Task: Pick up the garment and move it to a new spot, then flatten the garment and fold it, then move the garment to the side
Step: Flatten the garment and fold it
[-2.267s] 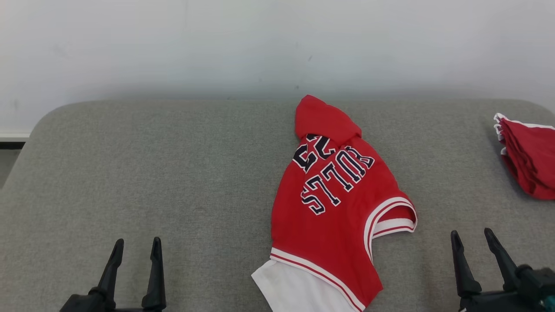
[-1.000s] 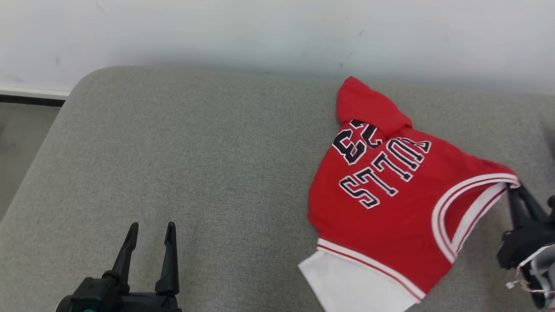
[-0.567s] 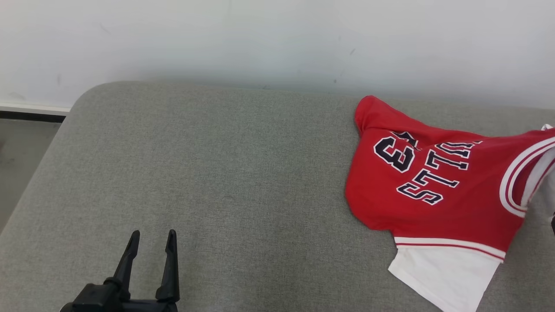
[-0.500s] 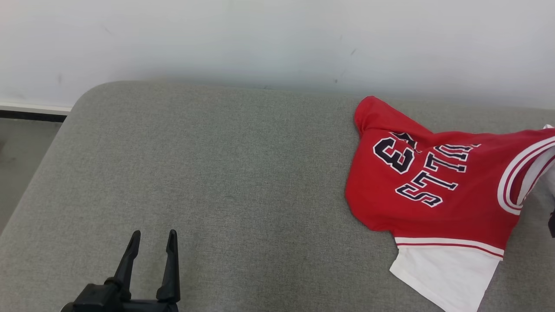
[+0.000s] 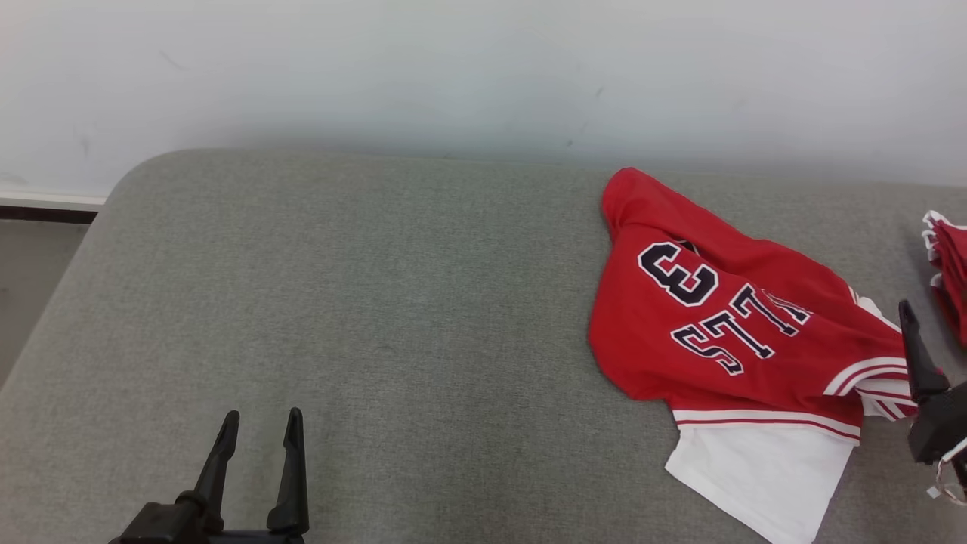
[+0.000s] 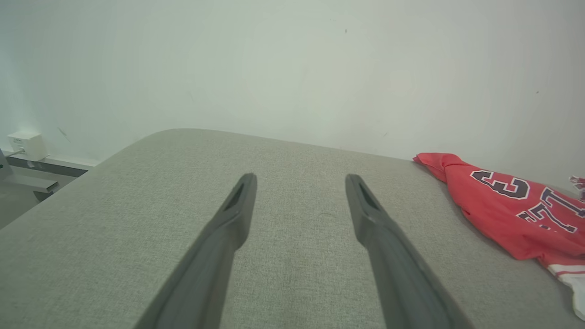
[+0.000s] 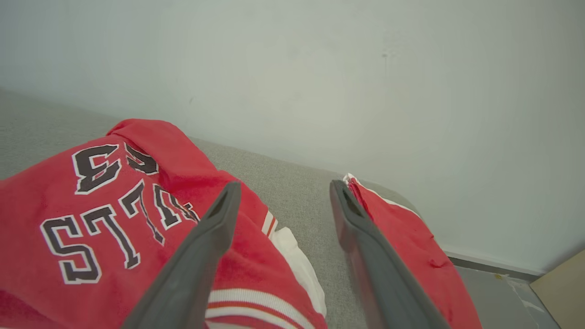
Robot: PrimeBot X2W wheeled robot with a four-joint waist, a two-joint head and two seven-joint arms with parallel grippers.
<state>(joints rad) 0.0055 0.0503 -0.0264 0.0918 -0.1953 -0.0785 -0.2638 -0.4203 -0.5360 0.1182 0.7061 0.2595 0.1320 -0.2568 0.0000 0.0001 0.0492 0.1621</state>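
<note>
My right gripper [image 7: 284, 187], jaws spread and empty, hangs at the right edge of the red jersey [image 5: 725, 332], which lies crumpled leftward of its fingers, hood far and white hem near, while my left gripper [image 5: 262, 415], likewise spread, sits well apart.

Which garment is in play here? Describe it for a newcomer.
Look at the right side of the grey padded surface. The garment lies crumpled there, red with white trim. Unlike the red pile at the far right edge, it shows dark lettering.
</note>
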